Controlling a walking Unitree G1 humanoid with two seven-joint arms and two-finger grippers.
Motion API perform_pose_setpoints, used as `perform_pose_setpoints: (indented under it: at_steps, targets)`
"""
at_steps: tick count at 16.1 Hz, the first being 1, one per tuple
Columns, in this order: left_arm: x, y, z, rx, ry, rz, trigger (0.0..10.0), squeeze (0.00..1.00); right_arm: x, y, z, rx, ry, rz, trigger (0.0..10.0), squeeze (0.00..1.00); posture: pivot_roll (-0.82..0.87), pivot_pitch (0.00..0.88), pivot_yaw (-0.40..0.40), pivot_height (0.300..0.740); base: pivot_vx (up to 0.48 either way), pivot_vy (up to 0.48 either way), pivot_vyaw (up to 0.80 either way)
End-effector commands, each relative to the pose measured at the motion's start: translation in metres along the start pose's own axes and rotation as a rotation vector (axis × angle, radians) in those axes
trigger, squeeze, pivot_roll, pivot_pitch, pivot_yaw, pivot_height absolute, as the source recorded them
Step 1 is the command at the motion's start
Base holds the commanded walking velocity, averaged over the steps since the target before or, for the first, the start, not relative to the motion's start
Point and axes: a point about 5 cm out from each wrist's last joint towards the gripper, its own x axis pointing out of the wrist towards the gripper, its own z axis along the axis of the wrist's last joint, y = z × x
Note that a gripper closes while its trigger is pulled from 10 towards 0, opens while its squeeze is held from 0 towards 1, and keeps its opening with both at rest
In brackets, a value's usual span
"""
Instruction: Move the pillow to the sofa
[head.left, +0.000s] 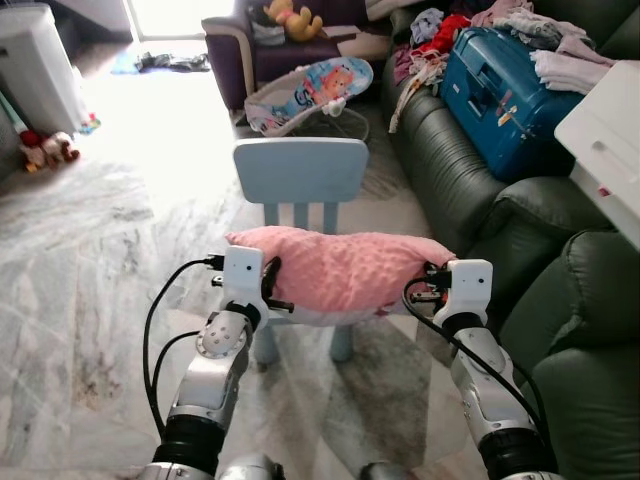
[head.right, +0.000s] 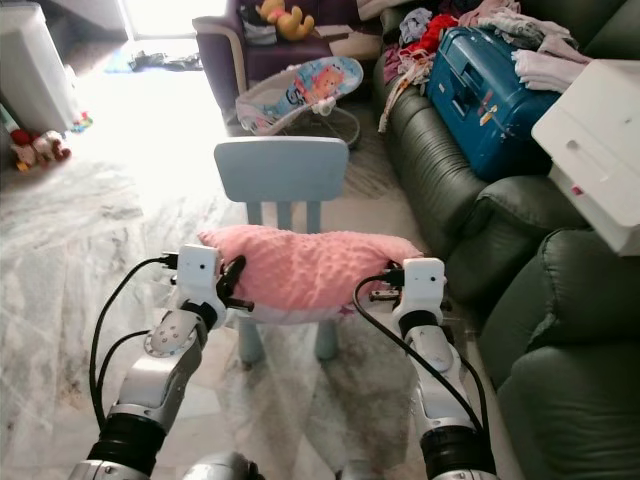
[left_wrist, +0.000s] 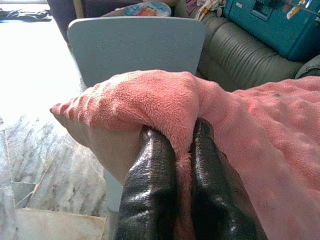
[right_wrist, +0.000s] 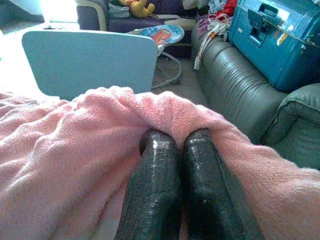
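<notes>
Left eye view: pillow (head.left: 345, 268) pinched betw. L & R jaws.

Chair (head.left: 300, 172) seat hidden under the pillow (head.left: 340, 268). Left gripper (left_wrist: 182, 145) and right gripper (right_wrist: 177, 142) fingertips buried in pillow folds. Sofa (head.left: 455, 165) cut off by the right edge, cushions partly under the suitcase (head.left: 500, 85) and clothes (head.left: 545, 35). White box (head.left: 608, 140) cropped too.

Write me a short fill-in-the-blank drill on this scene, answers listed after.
1. The left pincer and right pincer each pinch one end of the ____ pillow.
2. The pillow sits over a small light blue ____.
3. On the dark green sofa lies a ____ suitcase.

Answers: pink; chair; blue
</notes>
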Motion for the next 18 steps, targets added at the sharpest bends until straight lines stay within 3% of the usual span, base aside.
perform_pose_setpoints:
  at_steps: [1, 9, 11, 15, 18]
  targets:
    - [0.002, -0.003, 0.003, 0.004, -0.009, -0.008, 10.0, 0.00, 0.003, -0.002, 0.008, 0.000, -0.028, -0.002, 10.0, 0.00, -0.04, 0.000, 0.011, 0.740, 0.000, 0.330, 0.00]
    - [0.000, -0.003, 0.001, 0.026, -0.003, -0.017, 10.0, 0.00, -0.007, -0.003, 0.002, 0.031, -0.014, -0.021, 10.0, 0.00, -0.03, 0.000, 0.007, 0.740, 0.000, 0.332, 0.00]
    - [-0.003, 0.004, 0.000, 0.027, -0.002, 0.003, 10.0, 0.00, -0.015, -0.001, -0.005, 0.023, 0.004, -0.001, 10.0, 0.00, -0.03, 0.000, 0.003, 0.740, 0.000, 0.349, 0.00]
    - [-0.008, 0.007, -0.004, 0.034, 0.008, 0.010, 10.0, 0.00, -0.015, 0.000, -0.005, 0.033, 0.004, -0.009, 10.0, 0.00, -0.01, 0.000, 0.009, 0.740, 0.000, 0.345, 0.00]
    - [-0.016, 0.008, -0.006, 0.038, -0.003, 0.014, 10.0, 0.00, -0.020, -0.001, -0.007, 0.039, 0.014, -0.022, 10.0, 0.00, -0.01, 0.000, 0.008, 0.740, 0.000, 0.000, 0.00]
